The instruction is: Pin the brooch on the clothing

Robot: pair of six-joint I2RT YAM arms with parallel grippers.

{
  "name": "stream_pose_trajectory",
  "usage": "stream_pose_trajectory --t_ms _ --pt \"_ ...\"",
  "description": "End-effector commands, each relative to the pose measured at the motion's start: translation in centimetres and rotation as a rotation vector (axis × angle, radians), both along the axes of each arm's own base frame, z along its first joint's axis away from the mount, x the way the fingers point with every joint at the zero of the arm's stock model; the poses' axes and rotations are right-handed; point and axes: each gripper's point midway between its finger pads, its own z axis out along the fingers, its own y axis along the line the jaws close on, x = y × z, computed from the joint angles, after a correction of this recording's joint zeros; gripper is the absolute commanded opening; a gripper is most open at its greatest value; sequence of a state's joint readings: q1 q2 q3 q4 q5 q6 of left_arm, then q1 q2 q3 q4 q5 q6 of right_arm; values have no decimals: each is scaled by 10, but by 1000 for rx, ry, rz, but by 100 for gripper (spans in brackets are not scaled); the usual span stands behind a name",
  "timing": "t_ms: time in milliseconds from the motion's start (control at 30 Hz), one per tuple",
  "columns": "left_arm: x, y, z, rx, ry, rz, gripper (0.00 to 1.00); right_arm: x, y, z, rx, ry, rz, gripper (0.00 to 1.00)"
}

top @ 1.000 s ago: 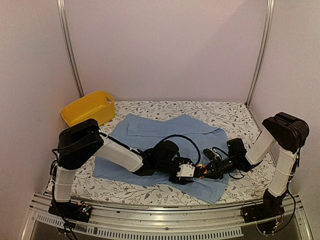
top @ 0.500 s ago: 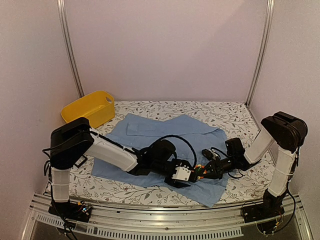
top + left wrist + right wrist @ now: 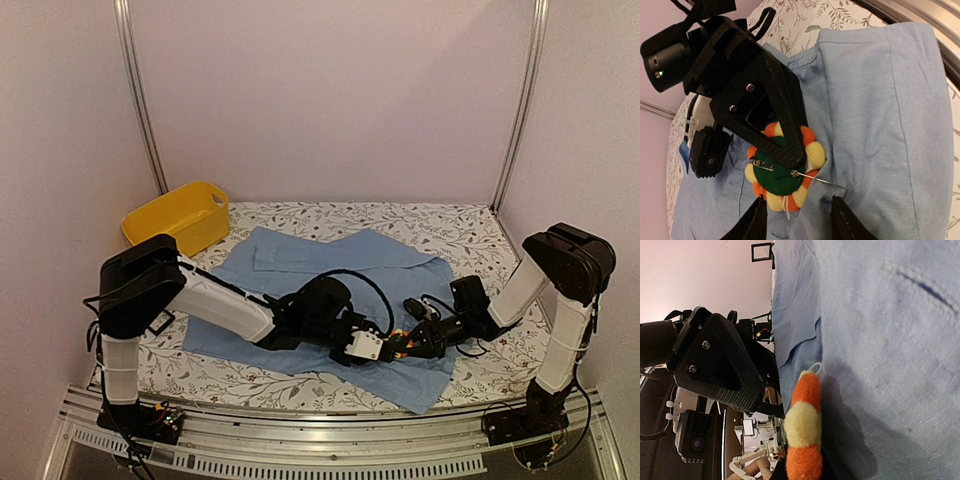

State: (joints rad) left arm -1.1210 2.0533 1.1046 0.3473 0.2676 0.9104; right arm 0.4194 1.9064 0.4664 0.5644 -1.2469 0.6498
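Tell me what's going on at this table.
Both arms meet over the shirt near the front edge. The right gripper is shut on the brooch, green back showing, its pin open against the shirt. The left gripper sits close by, fingers apart. The brooch is not yet fastened.

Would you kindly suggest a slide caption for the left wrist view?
Right gripper holds the flower brooch, pin open, on the blue shirt, left gripper alongside.

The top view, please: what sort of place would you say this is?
Probably a lab test booth: a left arm and right arm bolted to a metal rail, metal posts against plain walls, a shirt spread on a patterned table.
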Motion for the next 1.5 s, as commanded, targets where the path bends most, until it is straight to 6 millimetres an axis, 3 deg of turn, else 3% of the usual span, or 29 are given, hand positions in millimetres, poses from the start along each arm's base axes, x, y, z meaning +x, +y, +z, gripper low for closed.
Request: stream_pose_trajectory --t_ms 0,433,933,1100,1333,1467 --pt "5 -9 5 -25 -68 -25 44 -18 -12 -44 -177 104 -43 0" --pt "-5 -19 -1 -68 -27 -81 58 -16 -12 -42 -179 96 -49 0" --pt "0 -28 8 -173 16 -30 58 -14 -11 -40 -175 89 -51 0" --pt "2 -30 9 -205 28 -13 56 -15 -11 -38 -174 90 -54 0" --pt "17 -30 19 -267 158 116 41 -14 -11 -35 -174 77 -62 0" --pt "21 -27 20 -283 199 165 37 -13 -11 -34 -170 75 -60 0"
